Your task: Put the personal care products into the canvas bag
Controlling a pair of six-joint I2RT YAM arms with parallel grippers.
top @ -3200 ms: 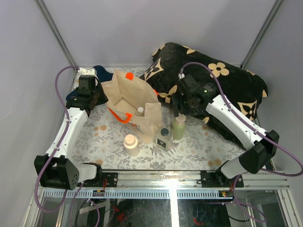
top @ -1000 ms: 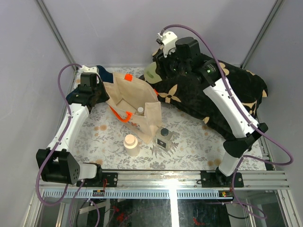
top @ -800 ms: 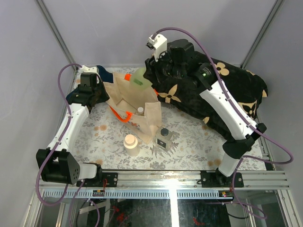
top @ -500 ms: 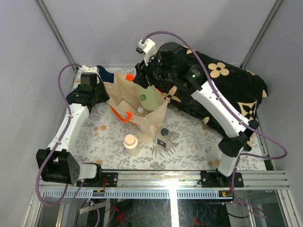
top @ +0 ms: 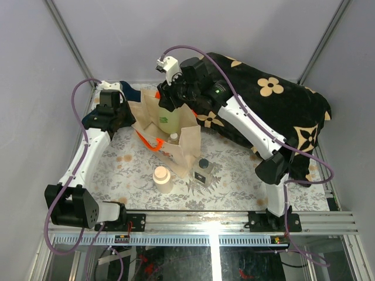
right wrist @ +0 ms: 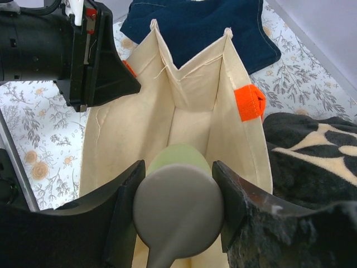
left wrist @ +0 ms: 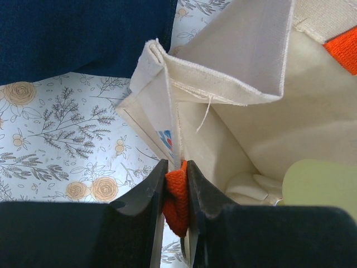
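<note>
Hanging over the open mouth of the canvas bag, the pale green bottle is being gripped by the right gripper: its jaws are being pressed against opposite sides of the bottle just below the beige cap, which is lying back between the fingers, while the green body is projecting beyond the fingertips and down toward the bag's interior. Whether the base is touching anything inside cannot be determined. The left gripper is being applied to the bag itself: its jaws are being closed tight on a fold of orange handle, which is filling the gap between them at the bag's rim. Ahead of the left jaws and to their left, a dark blue cloth is lying on the floral table cover; to their right, inside the bag, a pale green part of the bottle is showing. Lower than the right jaws, the white cap of the slim clear bottle is showing inside the bag. The cream squat round bottle and the square glass bottle are standing on the table cover outside the bag, well apart from both pairs of jaws. The black floral cushion is lying near the right jaws, on their right.
</note>
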